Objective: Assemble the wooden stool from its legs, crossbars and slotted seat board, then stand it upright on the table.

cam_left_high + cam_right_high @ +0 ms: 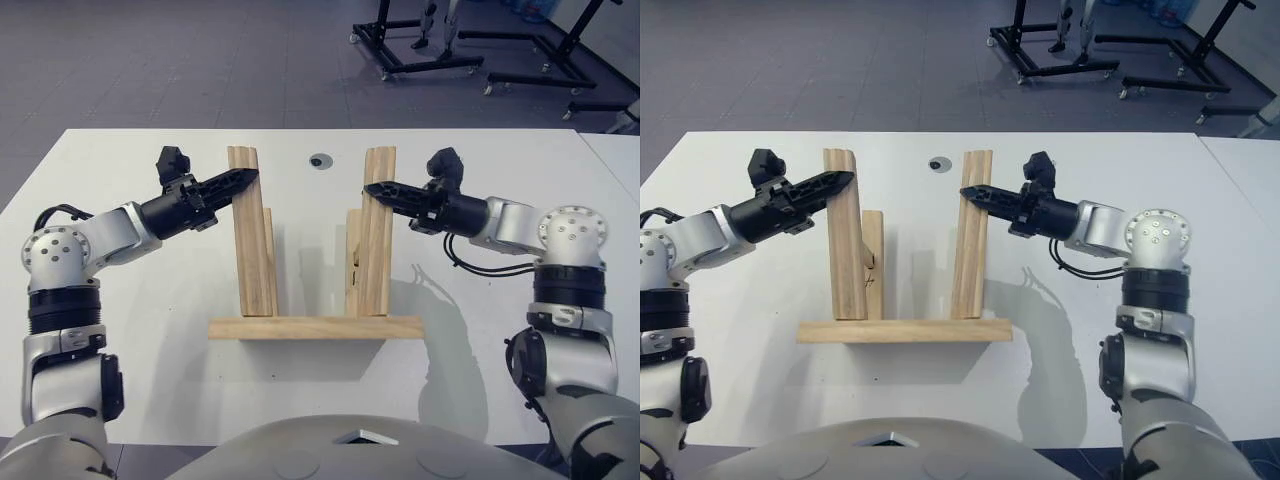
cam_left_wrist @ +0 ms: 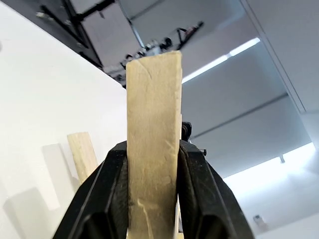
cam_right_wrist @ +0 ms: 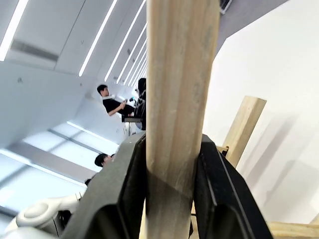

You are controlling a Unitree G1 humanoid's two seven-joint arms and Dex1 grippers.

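White worktop (image 1: 120, 160) underneath, dark floor beyond. Tilted up on its side near the front edge, seat board (image 1: 315, 327). Slanting away from the board and well apart, left leg (image 1: 250, 235) and right leg (image 1: 375, 235). Left pincer (image 1: 245, 178) clamped on the left leg near its top; right pincer (image 1: 372, 188) clamped likewise on the right leg. Looks like turning the stool over, legs already in slots. Next calls for tipping the stool on over to stand on its legs.

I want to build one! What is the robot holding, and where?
Left end effector grips the left leg near its top; right end effector the right leg.
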